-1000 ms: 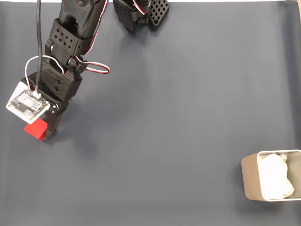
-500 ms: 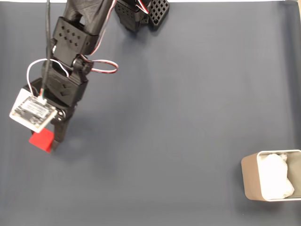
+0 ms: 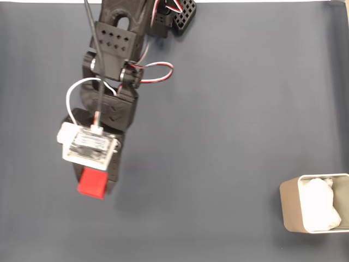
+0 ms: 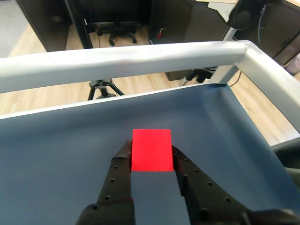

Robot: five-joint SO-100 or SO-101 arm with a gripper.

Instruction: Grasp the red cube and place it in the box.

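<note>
My end effector (image 4: 151, 157) pinches the cube (image 3: 93, 182) and has swung it off its earlier spot, lifted clear of the desk (image 3: 218, 109). The box (image 3: 292, 210) sits well off to the right, so carrying comes next.

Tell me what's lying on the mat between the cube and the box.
Nothing: in the fixed view the dark mat is bare from the cube, held in the gripper, across to the box.
</note>
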